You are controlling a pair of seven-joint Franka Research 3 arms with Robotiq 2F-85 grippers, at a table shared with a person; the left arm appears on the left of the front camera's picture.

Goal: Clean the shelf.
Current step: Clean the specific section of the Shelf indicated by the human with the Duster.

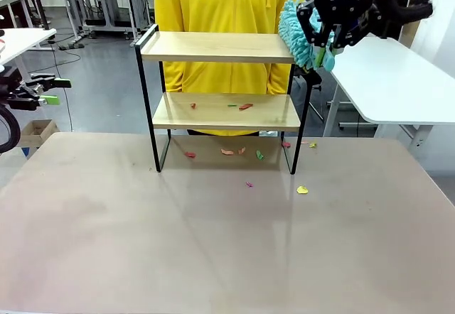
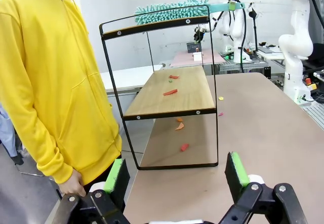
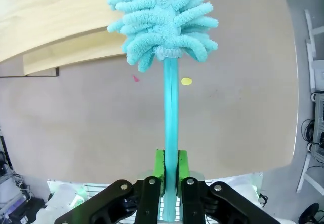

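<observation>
Right claw (image 3: 170, 163), duster (image 3: 162, 11) by crosswise shelf (image 1: 217, 46)

"ROBOTIQ" in white above the right jaws

Person (image 1: 227, 15): head cut off at 12 o'clock; legs hidden behind table.
Duster (image 3: 162, 16): head tip cut off at 12 o'clock, right wrist view.
Scraps (image 1: 245, 106): too small to identify.
Left end effector (image 1: 55, 91): rear cut off at 9 o'clock.

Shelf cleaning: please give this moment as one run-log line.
right gripper: shut on duster | duster: at shelf top, right end | left gripper: open | lower board: scraps
</observation>
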